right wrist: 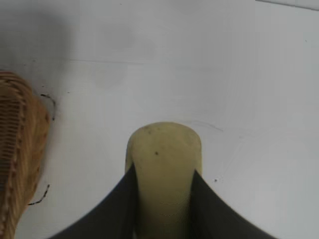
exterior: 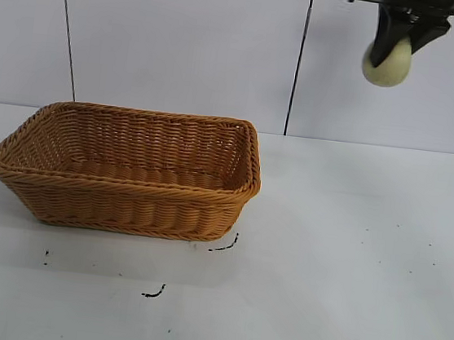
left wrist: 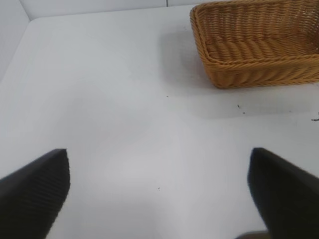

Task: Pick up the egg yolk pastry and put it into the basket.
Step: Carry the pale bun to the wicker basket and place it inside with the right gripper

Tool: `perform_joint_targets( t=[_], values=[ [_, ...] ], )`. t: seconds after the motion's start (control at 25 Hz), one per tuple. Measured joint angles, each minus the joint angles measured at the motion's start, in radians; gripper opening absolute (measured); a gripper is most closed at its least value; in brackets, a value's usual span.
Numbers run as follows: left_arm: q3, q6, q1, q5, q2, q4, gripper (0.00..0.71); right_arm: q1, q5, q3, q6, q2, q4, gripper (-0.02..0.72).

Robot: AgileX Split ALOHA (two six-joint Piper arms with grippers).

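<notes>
The basket (exterior: 128, 171) sits on the desk (exterior: 347, 266) at centre left; the egg yolk pastry (exterior: 387, 63) hangs at upper right.

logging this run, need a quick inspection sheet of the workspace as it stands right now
surface: white table, a few small black marks near the basket
job's things: pastry pinched in the right gripper, high above the table and to the right of the basket in the exterior view; basket upright, nothing seen inside
clutter: nothing seen
grippers: right gripper shut on the pastry, fingers on either side of it; left gripper open, low over bare table, basket some way ahead of it
cables: two thin dark lines run down the back wall; cannot tell whether cables or seams
surroundings: plain white wall behind the table
</notes>
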Motion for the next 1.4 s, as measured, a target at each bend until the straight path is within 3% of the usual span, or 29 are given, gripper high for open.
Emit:
perform_joint_targets(
  t=[0.24,0.48,0.72,1.0,1.16,1.4],
  values=[
    [0.0,0.0,0.0,0.0,0.0,0.0,0.697,0.157,-0.075,0.0,0.0,0.053,0.0,0.169],
    [0.0,0.0,0.0,0.0,0.0,0.0,0.697,0.273,-0.267,0.0,-0.001,0.125,0.0,0.169],
    [0.0,0.0,0.0,0.0,0.0,0.0,0.697,0.293,-0.426,0.0,0.03,0.248,0.0,0.169],
    [0.0,0.0,0.0,0.0,0.0,0.0,0.697,0.293,-0.522,0.0,0.045,0.37,0.0,0.172],
    [0.0,0.0,0.0,0.0,0.0,0.0,0.697,0.293,-0.528,0.001,0.045,0.393,0.006,0.255],
    [0.0,0.0,0.0,0.0,0.0,0.0,0.697,0.293,-0.515,0.001,0.045,0.382,0.007,0.495]
  ],
)
